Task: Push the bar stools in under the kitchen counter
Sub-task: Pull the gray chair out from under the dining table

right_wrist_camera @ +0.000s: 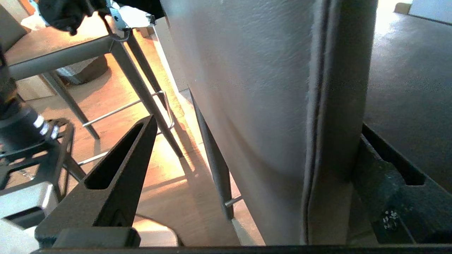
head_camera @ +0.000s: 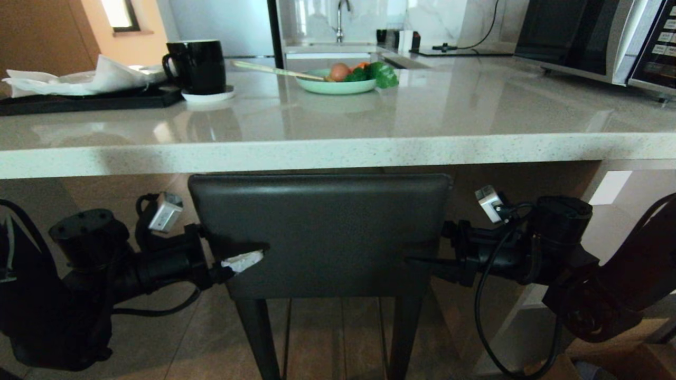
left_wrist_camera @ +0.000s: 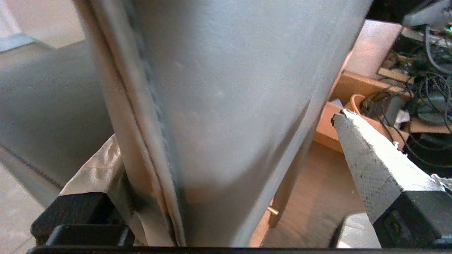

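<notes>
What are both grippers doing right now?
Left gripper: open, straddling the dark grey leather stool backrest edge.
Right gripper: open, straddling its other edge.

mug: black (head_camera: pixel 196 64), on white coaster (head_camera: pixel 208 96)
bowl: green (head_camera: pixel 336 84), holding vegetables
microwave: far right (head_camera: pixel 597 39)
napkins: white (head_camera: pixel 79 79), on dark tray (head_camera: pixel 84 100)

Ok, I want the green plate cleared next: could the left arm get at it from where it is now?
Probably not directly. The left tool sits open at the stool's backrest, below the counter; the plate is on top, so the slab's edge is in the way.
</notes>
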Controlling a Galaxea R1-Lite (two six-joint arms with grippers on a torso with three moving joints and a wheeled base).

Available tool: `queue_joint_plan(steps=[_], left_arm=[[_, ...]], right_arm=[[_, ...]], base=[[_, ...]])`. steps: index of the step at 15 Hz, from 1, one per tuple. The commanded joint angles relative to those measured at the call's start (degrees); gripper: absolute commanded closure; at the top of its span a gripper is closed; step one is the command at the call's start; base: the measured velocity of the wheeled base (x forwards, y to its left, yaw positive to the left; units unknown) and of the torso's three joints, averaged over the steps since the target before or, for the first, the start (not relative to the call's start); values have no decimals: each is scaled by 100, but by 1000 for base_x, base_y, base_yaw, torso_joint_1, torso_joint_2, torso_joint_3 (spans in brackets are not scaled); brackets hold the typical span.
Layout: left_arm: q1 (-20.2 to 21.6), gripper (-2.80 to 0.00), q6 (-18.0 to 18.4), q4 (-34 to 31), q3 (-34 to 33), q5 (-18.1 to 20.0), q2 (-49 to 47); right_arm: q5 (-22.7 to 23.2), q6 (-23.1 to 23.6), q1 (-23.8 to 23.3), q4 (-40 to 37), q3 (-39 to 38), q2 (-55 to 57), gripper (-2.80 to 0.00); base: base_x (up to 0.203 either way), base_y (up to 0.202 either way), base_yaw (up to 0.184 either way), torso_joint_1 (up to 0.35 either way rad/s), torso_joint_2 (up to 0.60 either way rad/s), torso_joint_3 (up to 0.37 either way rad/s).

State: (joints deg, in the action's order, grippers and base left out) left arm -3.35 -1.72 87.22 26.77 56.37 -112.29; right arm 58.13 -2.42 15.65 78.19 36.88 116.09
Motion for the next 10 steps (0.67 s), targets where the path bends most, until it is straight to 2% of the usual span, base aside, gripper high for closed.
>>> queue_joint_plan(steps=[1, 10], left_arm=[[-24, -280, -3, 44, -72, 50, 8], [-45, -280, 20, 44, -84, 42, 58]], right_arm=[[66, -5, 24, 38, -5, -25, -280], [32, -13, 61, 38, 13, -87, -280]], base=[[-166, 0, -1, 2, 2, -2], [-194, 0, -2, 0, 4, 4]])
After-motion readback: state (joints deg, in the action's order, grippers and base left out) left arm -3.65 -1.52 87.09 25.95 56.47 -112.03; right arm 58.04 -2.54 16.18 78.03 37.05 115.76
